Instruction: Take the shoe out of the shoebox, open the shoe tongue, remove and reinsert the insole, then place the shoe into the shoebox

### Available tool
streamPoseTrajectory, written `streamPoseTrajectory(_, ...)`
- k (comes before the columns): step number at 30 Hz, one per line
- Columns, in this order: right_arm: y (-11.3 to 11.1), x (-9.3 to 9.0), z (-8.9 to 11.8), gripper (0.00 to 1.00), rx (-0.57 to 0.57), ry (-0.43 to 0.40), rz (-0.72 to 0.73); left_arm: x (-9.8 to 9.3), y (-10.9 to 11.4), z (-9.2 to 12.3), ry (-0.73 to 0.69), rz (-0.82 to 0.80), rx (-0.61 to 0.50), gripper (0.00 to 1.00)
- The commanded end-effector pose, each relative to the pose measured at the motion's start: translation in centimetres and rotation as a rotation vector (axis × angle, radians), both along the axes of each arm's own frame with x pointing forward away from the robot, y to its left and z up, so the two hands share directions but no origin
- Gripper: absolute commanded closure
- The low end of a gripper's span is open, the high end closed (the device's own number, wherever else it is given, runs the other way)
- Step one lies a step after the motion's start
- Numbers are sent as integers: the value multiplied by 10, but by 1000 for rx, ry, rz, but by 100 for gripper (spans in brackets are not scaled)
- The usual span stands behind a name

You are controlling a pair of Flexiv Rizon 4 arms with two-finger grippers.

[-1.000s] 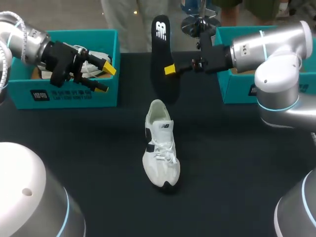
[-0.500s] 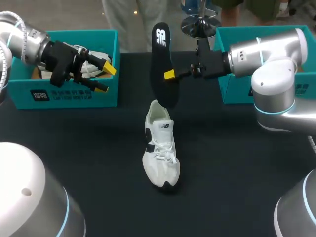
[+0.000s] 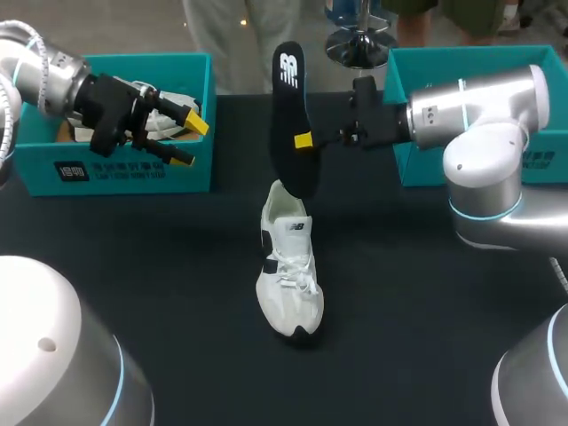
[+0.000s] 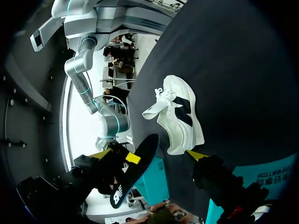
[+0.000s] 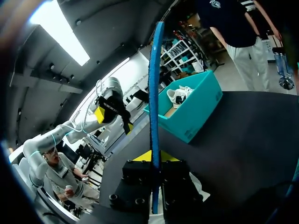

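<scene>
Black insole (image 3: 288, 98) pinched upright in the right claw (image 3: 304, 140) by the white shoe (image 3: 288, 266) — left claw (image 3: 189, 142) spread.

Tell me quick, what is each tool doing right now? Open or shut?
Left tool: open, holding nothing.
Right tool: closed on the black insole, which stands on end.

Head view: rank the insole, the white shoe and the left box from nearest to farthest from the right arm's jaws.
1. The insole: clamped between the jaws, mid-table, raised.
2. The shoe: lying on the table just below the insole's lower end.
3. The left box: off at the far left side, well beyond the shoe.
</scene>
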State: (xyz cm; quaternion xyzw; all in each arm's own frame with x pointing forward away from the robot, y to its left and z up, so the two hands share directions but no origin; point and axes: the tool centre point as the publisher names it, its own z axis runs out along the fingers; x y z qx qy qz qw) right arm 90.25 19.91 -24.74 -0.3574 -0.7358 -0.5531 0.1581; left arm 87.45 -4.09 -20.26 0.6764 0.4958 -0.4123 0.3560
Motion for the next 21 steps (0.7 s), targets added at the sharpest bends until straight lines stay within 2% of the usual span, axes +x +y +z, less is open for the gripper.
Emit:
streamPoseTrajectory(1, 6, 4, -11, 100, 1, -1, -5, 0, 0, 0, -1, 0, 2, 0)
streamPoseTrajectory(8, -8, 1, -23, 100, -6, -37, -10, 0, 0, 0, -1, 0, 2, 0)
streamPoseTrajectory(14, -20, -1, -32, 100, -1, -29, -16, 0, 0, 0, -1, 0, 2, 0)
streamPoseTrajectory(21, -17, -2, -39, 100, 10, -6, -10, 0, 0, 0, -1, 0, 2, 0)
